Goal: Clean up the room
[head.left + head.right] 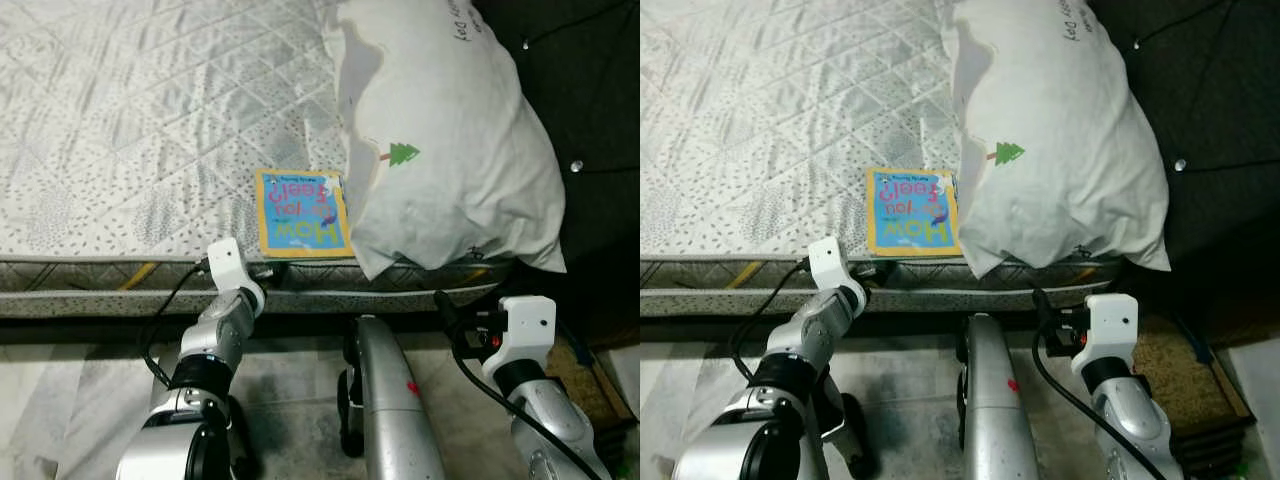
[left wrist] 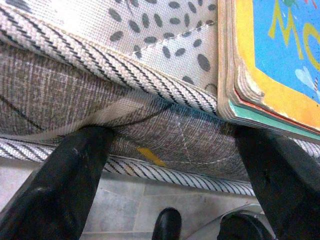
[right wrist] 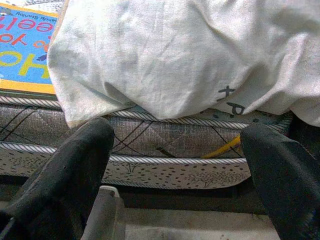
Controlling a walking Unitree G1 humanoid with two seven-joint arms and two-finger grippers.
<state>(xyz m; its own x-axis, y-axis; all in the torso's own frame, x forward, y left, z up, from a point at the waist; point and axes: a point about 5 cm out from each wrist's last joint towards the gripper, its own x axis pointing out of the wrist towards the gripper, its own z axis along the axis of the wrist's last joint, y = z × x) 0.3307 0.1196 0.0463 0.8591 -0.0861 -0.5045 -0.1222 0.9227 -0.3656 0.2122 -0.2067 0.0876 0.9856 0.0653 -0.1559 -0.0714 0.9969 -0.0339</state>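
A picture book (image 1: 301,213) with a blue cover and yellow border lies flat at the near edge of the mattress (image 1: 130,130), its right side just beside the white pillow (image 1: 445,140), which overhangs that same edge. The left gripper (image 2: 170,165) sits low against the mattress side just below the book's corner, fingers spread and grasping nothing. The right gripper (image 3: 175,165) is likewise spread and empty below the pillow's overhang, with quilted mattress stretching bare to the book's left.
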